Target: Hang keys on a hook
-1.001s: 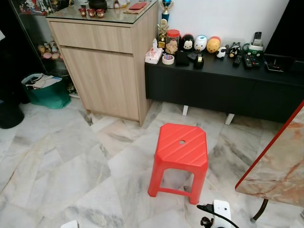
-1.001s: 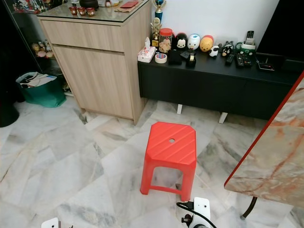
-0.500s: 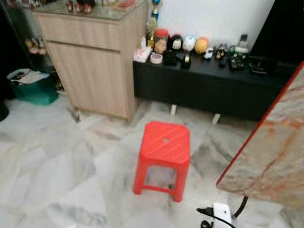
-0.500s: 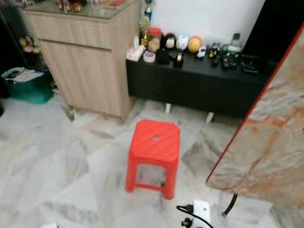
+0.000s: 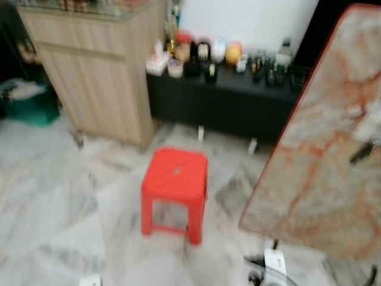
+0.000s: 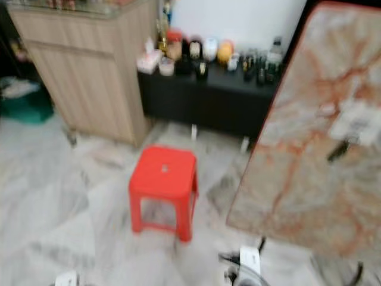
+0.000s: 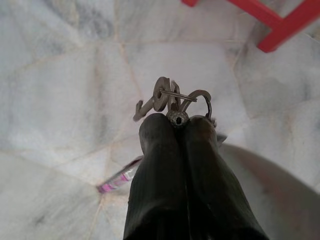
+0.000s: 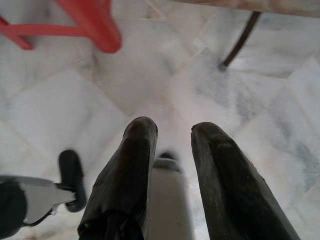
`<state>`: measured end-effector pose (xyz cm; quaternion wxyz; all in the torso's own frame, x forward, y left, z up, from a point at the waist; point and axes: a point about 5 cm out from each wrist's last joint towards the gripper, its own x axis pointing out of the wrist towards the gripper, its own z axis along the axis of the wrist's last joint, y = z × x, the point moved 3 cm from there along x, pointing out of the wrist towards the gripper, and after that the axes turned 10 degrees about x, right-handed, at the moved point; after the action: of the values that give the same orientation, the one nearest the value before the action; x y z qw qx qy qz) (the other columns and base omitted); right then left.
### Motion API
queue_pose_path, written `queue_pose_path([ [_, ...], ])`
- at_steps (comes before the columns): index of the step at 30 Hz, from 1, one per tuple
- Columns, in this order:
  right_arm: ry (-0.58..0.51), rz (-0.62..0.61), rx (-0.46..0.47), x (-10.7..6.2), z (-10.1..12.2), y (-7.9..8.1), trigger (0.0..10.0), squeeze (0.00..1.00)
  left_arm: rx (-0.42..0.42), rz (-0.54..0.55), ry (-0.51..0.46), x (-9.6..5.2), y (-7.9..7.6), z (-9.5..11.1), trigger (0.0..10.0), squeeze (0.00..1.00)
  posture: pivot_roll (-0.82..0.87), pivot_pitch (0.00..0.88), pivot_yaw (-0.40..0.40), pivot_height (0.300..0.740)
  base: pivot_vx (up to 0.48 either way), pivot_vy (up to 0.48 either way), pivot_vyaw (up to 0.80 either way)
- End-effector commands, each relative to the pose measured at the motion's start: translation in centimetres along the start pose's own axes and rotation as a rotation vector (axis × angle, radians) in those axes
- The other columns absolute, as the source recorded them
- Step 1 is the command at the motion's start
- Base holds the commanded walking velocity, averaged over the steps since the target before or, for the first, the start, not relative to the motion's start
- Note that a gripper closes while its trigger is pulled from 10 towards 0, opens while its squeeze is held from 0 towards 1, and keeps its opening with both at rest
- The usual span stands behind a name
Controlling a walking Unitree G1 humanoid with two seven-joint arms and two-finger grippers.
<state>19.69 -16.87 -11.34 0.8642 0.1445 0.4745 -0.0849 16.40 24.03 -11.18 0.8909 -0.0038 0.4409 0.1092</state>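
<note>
While turning rightward, as judged from the whole head view sliding against the pictures of a second ago, brings much more of the red-edged marble-patterned slab tabletop (image 5: pixel 321 137) into sight at the right and pushes the light wooden cabinet (image 5: pixel 101 77) toward the left edge; a camera shift, not a move of the furniture. Blurs everything in the head views, so probably mid-walk or mid-turn, likely searching for a hook; one now in sight on a white pad on the slab, but hanging step not begun. Keeps the low black sideboard (image 5: pixel 226 101) with its row of small ornaments against the white wall, and the red plastic stool (image 5: pixel 174 190) on the white marble floor (image 5: pixel 53 208) ahead of it. Shows the left hand (image 7: pixel 177 120) hanging low over the floor, fingers pressed together and clamped on the small bunch of brass-coloured keys on a ring (image 7: pixel 167 100), which juts out past the fingertips; grip looks secure. Shows the right hand (image 8: pixel 172 132) idle near a stool leg, fingers apart, gripping nothing.
</note>
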Motion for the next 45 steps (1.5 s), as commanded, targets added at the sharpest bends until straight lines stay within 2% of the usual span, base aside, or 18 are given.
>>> queue_pose_path([
  [1, 0.0, -0.029, 0.012, -0.1, -0.03, -1.01, 10.0, 0.0, 0.017, -0.02, -0.002, 0.05, -0.82, 0.05, 10.0, 0.0, 0.07, 0.041, -0.017, 0.74, 0.0, -0.48, 0.0],
  [22, 0.008, -0.028, 0.033, -0.08, -0.07, -0.91, 10.0, 0.0, 0.035, -0.031, -0.015, 0.15, -1.17, 0.47, 10.0, 0.0, 0.07, 0.002, -0.019, 0.74, 0.0, -0.48, -0.03],
  [45, 0.001, -0.03, 0.04, -0.01, 0.13, -0.56, 10.0, 0.0, 0.05, -0.035, -0.024, 0.28, -1.22, 0.97, 10.0, 0.0, 0.06, 0.025, -0.01, 0.74, 0.0, -0.48, -0.06],
])
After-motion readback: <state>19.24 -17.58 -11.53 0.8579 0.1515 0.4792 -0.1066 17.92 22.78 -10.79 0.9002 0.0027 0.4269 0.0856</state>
